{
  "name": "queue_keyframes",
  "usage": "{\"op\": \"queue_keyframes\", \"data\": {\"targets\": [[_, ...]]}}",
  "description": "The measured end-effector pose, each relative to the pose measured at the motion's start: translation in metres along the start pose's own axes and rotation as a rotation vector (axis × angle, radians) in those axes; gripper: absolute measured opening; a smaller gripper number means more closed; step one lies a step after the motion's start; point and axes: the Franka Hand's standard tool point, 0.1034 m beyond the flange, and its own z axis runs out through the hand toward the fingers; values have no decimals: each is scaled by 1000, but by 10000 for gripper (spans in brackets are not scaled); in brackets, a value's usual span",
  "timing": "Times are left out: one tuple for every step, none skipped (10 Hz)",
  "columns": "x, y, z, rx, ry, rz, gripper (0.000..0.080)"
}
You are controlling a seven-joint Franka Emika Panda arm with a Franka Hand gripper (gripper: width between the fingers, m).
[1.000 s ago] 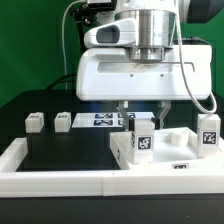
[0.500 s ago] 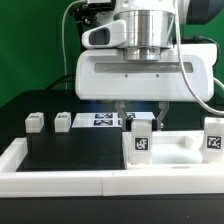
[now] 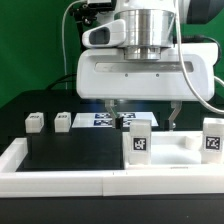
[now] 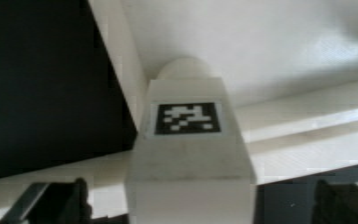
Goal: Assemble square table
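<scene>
gripper [image 3: 142, 118] has opened, releasing the leg block [image 3: 140, 144].

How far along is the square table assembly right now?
Looks done: the leg at the exterior view's right stands upright on the slab. In hand: the open tool straddles a second upright leg without gripping it; whether it is seated I cannot tell. Left: one loose leg and another loose leg lie on the black surface.

The gripper [image 3: 142, 120] has spread, apparently freeing the leg block [image 3: 141, 142].
</scene>
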Motion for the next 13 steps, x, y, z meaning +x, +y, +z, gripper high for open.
{"op": "queue_keyframes", "data": {"targets": [[-3,-4,-5,4,1,38,645],[-8,-6,-12,11,-2,96,645],[-17,-8,-22,19,-7,168,649],[-30,-11,-28,24,-20,227,649],[-37,-13,-29,26,-25,248,649],[-37,-12,-28,25,-26,242,649],[-38,-12,-28,24,-27,242,649],[-38,-12,-28,24,-27,242,649],[-38,-12,-28,24,-25,274,649],[-41,-14,-28,20,-14,388,649],[-49,-16,-30,14,-17,493,649],[-57,-18,-31,10,-25,573,649],[-68,-22,-28,3,-38,677,649]]}}
